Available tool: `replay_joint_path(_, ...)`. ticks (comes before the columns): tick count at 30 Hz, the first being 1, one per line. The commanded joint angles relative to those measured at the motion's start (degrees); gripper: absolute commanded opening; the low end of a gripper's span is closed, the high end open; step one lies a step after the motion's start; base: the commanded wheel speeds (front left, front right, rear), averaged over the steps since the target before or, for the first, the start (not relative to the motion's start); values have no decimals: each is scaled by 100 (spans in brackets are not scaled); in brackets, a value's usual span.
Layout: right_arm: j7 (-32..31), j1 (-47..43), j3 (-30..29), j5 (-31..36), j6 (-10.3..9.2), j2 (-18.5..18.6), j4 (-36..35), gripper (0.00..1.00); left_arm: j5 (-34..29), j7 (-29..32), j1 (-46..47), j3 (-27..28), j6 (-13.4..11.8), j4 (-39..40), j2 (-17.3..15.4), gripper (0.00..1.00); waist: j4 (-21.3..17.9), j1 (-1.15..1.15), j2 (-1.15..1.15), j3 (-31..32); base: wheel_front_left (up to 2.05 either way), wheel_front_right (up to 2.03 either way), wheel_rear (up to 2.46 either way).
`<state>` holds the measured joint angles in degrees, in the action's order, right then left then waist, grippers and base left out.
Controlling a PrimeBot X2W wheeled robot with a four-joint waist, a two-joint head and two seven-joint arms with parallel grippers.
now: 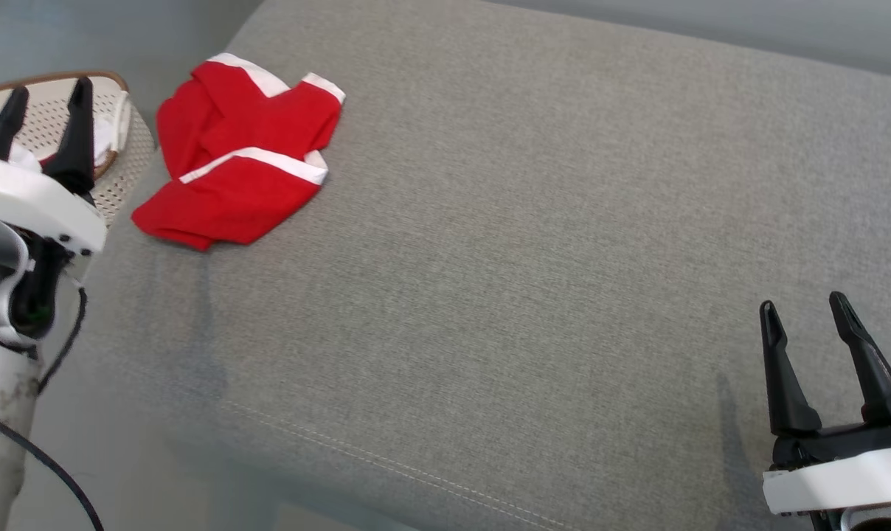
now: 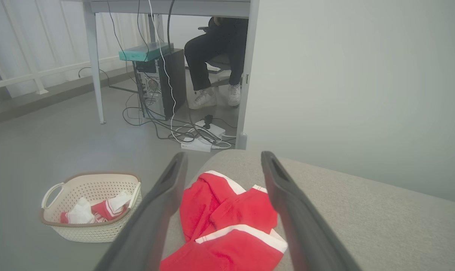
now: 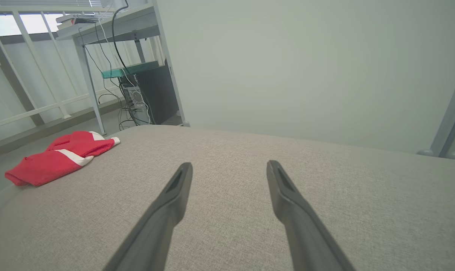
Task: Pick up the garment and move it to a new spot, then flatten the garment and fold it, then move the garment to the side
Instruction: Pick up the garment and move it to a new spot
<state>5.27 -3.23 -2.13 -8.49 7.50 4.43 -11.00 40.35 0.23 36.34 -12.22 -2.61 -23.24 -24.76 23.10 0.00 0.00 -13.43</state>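
Left tool (image 1: 51, 87) hangs far out at 10 o'clock in the head view, its two dark fingers spread wide and empty, showing in front of a perforated laundry basket (image 1: 125, 173) that stands on the floor beside the grey upholstered cushion (image 1: 527, 258). Right tool (image 1: 801, 301) sits at 4 o'clock, fingers likewise apart with nothing between them, over bare fabric. Also at 10 o'clock, but further in, the red garment with white trim (image 1: 231, 169) lies crumpled on the cushion near its far left corner, close to the left tool and well apart from the right. In the left wrist view it lies straight ahead, framed by that tool's fingers. It looks like a thin, light knit: limp, with no stiffness, likely to drape and to drag a little on the woven cover rather than slide. A pinch on a raised fold or on the thicker white band should hold best. Catching only the top layer may let the heap open as it lifts.
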Motion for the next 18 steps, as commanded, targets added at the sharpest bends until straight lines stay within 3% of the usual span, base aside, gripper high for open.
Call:
replay_joint_path(1,-6,245,132,65,-1,99,-235,100,134,165,596,274,147,-264,-382,100,-469,0,0,-483,0,0,0)
replay_joint_path(8,-8,501,188,75,-1,163,-301,100,348,652,1445,279,494,-1499,-558,100,-903,0,0,-980,0,0,0)
replay_joint_path(18,-56,795,252,76,-1,286,-416,100,631,968,1880,264,774,-3416,-462,100,-1251,0,0,-1550,0,0,0)
